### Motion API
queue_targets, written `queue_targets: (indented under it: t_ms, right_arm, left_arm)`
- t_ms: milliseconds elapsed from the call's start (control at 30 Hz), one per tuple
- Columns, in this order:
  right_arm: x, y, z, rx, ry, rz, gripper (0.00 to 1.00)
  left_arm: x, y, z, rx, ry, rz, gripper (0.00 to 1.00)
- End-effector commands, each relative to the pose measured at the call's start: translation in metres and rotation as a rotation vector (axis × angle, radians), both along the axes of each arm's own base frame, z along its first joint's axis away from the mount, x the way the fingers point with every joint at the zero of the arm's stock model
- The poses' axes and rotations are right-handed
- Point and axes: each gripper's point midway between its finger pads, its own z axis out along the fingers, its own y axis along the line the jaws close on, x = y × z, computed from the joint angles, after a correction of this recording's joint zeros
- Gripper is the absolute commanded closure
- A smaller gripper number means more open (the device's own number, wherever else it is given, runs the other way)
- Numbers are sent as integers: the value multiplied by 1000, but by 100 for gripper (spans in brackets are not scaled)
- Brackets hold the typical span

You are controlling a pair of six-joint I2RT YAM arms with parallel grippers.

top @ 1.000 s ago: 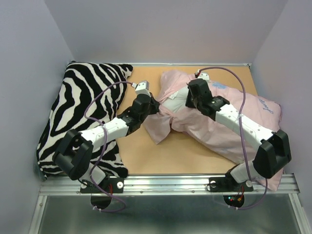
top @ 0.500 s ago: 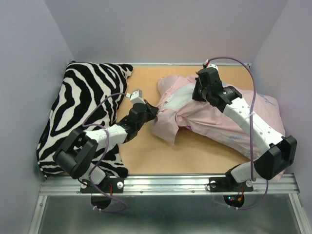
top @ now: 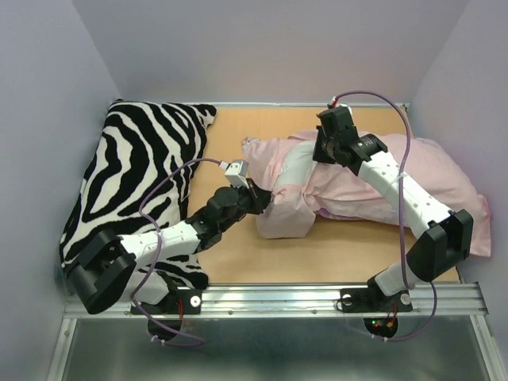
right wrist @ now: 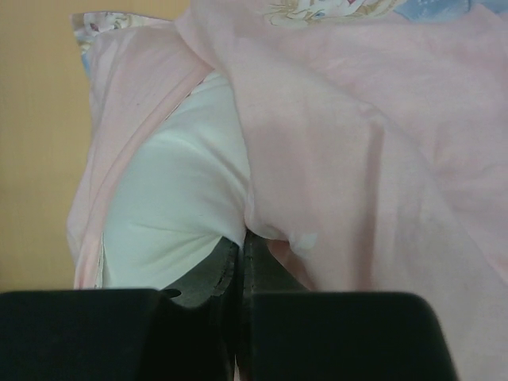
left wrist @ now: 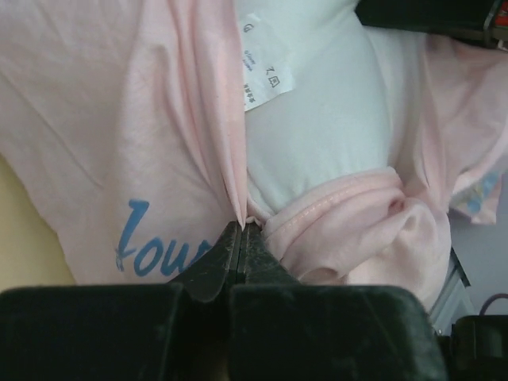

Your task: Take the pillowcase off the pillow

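pillowcase [left wrist: 95,119] could slip from the pinching left gripper [left wrist: 240,230] if the right gripper [right wrist: 240,242], also clamped on its fabric, snags the pillow [left wrist: 317,135].

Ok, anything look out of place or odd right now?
Nothing damaged. The pillowcase is bunched, pale side out, at its open end, where the pillow pokes out. The left gripper pinches its hem; the right gripper is shut where pillow meets fabric. Expected mid-removal.

The left arm [top: 159,238] and right arm [top: 397,186] have white tubes, black joints and purple cables [top: 369,92]; the left gripper [left wrist: 242,228] is black.
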Motion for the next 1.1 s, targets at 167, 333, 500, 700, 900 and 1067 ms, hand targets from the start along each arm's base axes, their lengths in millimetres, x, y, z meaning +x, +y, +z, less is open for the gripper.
queue_targets:
  t_ms: [167, 333, 500, 700, 900, 1067]
  right_arm:
    - [43, 6, 67, 101, -223, -48, 100]
    - [49, 13, 70, 125, -220, -43, 100]
    - [55, 14, 71, 123, -225, -57, 100]
    - [61, 15, 76, 122, -231, -66, 99]
    - [68, 16, 97, 121, -264, -69, 99]
    - [72, 18, 111, 122, -273, -62, 100]
  left_arm:
    - [-74, -33, -31, 109, 12, -236, 100]
    - [-107, -53, -72, 227, 47, -294, 100]
    - [-141, -74, -105, 307, 86, -362, 100]
    - [-184, -99, -130, 382, 97, -437, 100]
    - [-191, -91, -147, 392, 142, -417, 100]
    - [-191, -87, -139, 383, 136, -415, 100]
